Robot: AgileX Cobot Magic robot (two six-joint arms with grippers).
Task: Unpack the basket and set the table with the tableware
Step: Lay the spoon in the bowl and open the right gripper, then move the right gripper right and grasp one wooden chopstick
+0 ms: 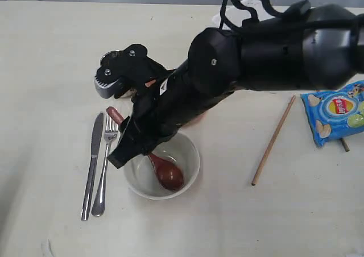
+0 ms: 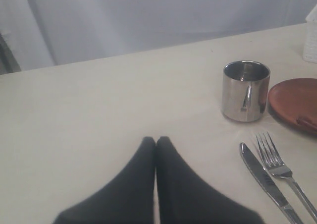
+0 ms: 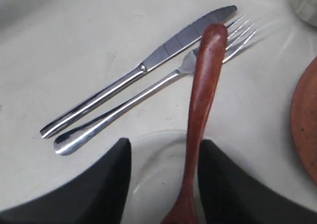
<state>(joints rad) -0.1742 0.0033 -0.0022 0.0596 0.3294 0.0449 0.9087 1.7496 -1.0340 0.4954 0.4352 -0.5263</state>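
My right gripper [image 3: 165, 143] hangs open over the cream bowl [image 1: 191, 150], its fingers on either side of the reddish-brown wooden spoon [image 3: 205, 85]. The spoon's head lies in the bowl and its handle leans out over the rim, close to one finger. Just left of the bowl, the steel knife [image 1: 92, 163] and fork [image 1: 104, 166] lie side by side. The steel cup [image 2: 245, 90] stands beyond them beside the reddish-brown plate [image 2: 294, 102]. One chopstick [image 1: 274, 140] lies to the right. My left gripper [image 2: 156, 140] is shut and empty over the bare table [image 1: 51, 58].
A blue crisp packet [image 1: 335, 112] lies at the right edge, with the end of another wooden stick [image 1: 344, 145] showing under it. The white basket [image 2: 312, 35] stands at the back, mostly hidden by the right arm [image 1: 273, 46], which spans the middle of the table.
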